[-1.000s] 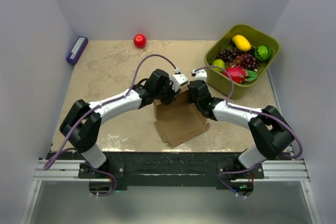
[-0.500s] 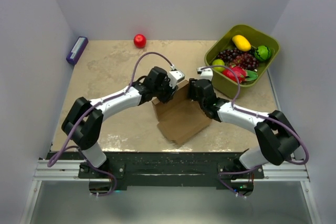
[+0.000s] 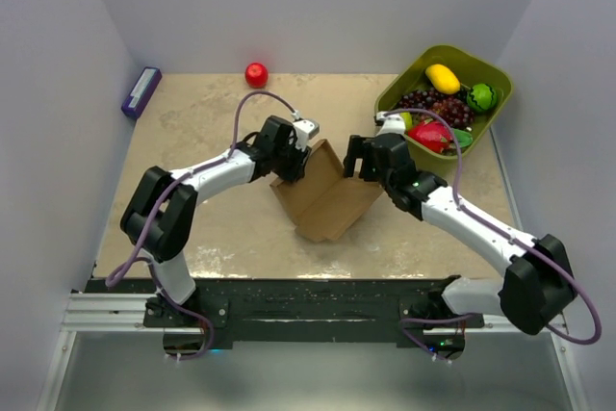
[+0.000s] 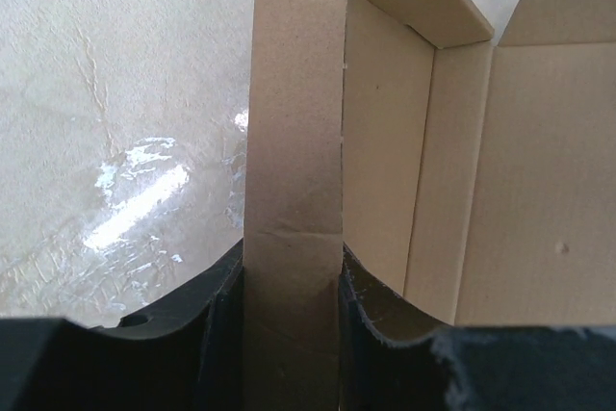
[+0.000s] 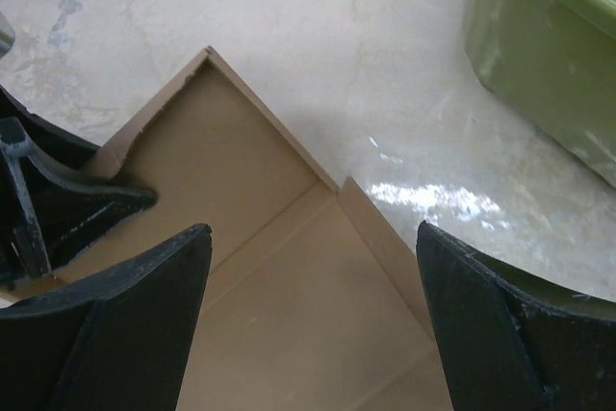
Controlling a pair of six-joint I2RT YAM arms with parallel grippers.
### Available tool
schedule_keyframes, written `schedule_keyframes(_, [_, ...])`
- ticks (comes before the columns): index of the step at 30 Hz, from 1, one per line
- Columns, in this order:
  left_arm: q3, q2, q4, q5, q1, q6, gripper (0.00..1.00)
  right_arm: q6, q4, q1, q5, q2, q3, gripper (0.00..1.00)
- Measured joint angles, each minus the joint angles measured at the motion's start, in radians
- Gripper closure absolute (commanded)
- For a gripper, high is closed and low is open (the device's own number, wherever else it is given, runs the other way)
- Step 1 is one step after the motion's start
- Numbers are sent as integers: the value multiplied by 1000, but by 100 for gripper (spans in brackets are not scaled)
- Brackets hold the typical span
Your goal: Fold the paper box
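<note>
Sprung wide open and emptied within the last second: right hand [image 3: 358,159], hovering over far corner of one paper box [image 3: 325,204] at middle of counter [image 3: 192,141]. Pinched on box's upright left flap, partly closed: left hand [image 3: 298,153]. Open room to left; tight on right beside one green fruit bin [image 3: 462,156].

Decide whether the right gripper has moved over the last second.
Yes. The right gripper has shifted away from the arms' bases, closer to the green bin, and its jaws now stand open above the paper box.
</note>
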Motion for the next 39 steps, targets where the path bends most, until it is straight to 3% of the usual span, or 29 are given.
schedule_keyframes(11, [3,13,0,32,24,-45,62,131,-333,-18,4,-196,41,11])
schedule_keyframes(17, [3,23,1,50,37,-56,61,184,-449,-18,-34,-180,43,12])
schedule_keyframes(21, [4,24,0,60,41,-63,57,220,-452,-18,-102,-174,19,19])
schedule_keyframes(25, [4,24,-12,61,41,-67,47,263,-399,-18,-181,-173,-44,39])
schedule_keyframes(32, [3,20,-29,72,42,-71,12,280,-341,-18,-215,-140,-65,69])
schedule_keyframes(39, [-4,-52,-25,84,51,-74,0,230,-356,-18,-173,-119,-35,90])
